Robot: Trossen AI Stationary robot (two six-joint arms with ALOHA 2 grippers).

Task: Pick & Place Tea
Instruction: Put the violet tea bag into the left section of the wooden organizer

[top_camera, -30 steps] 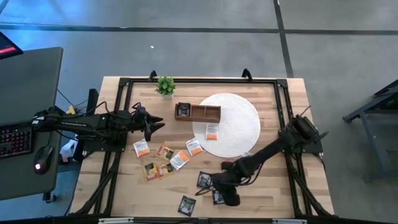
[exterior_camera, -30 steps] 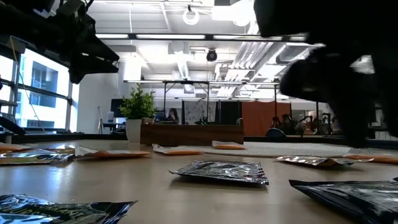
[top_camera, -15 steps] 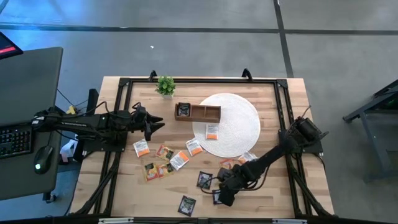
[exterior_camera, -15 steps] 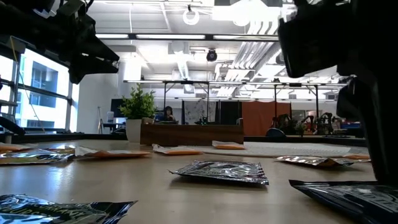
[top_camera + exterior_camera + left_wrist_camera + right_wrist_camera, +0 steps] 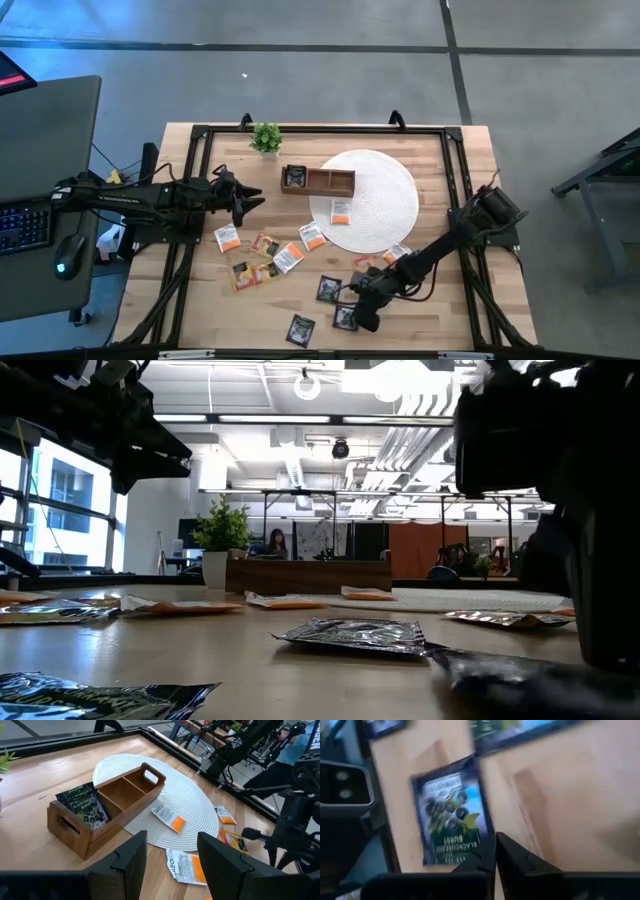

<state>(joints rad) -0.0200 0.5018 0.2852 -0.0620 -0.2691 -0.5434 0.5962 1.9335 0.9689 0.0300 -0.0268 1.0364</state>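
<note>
Tea sachets lie flat and scattered over the wooden table. A white-and-orange one (image 5: 341, 211) lies on the round white mat (image 5: 385, 190), and black ones (image 5: 328, 289) (image 5: 300, 329) lie near the front. My right gripper (image 5: 362, 310) is low at the front, shut on a black sachet (image 5: 450, 817). My left gripper (image 5: 250, 200) hovers open at the left, short of the wooden tray (image 5: 318, 180). The tray holds one black sachet (image 5: 82, 805) in an end compartment. My right gripper pinches the black sachet by its edge near one corner (image 5: 485, 847) between its two fingers. The fingers slant down from the table's right. The sachet stays low over the table (image 5: 520, 670); I cannot tell whether it is lifted clear.
A small potted plant (image 5: 265, 137) stands at the far left. More white-and-orange (image 5: 228, 238) and yellow-brown sachets (image 5: 265, 245) lie between the two arms. Black frame rails (image 5: 455, 190) run along the table's sides. A desk with a keyboard stands left of the table.
My right gripper has come down at the table's front. The black sachet below it has shifted a little toward the table's left and shows blurred, in motion.
</note>
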